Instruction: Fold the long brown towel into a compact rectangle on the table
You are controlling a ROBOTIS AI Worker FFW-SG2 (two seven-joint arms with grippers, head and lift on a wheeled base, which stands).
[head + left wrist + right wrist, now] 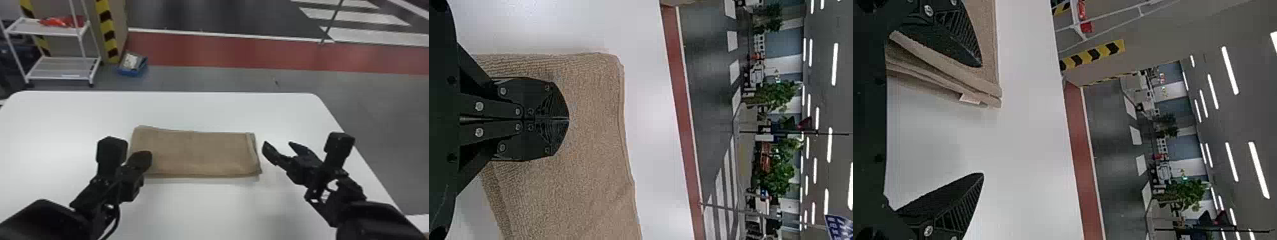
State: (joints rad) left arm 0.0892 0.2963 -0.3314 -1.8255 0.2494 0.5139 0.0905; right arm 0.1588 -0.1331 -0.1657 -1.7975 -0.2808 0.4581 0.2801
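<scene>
L arm: black forearm, nearest cam, in from bottom L corner.
R arm: forearm in from bottom R.
L pincer: pressed together, nothing seen btwn tips; over L end of towel; contact w/ cloth can't tell.
R pincer: spread wide, holding nothing; just beside R end of towel, one finger overlapping cloth in R wrist view, height vs. cloth unclear.
Towel: flat on bench, approx mid; layered rect., long axis L-R across bench. Stacked edges + white tag at R end.
Key relation: towel lies to L of R pincer, R end near it; R arm nearer that end, L arm nearer the other.
Progress: prob. part folded, still long for "compact".
Next (est.): R pincer in on R short edge, take all layers, bring over toward L along long axis.
Risk: may catch top layer only, rest slips/skews.
</scene>
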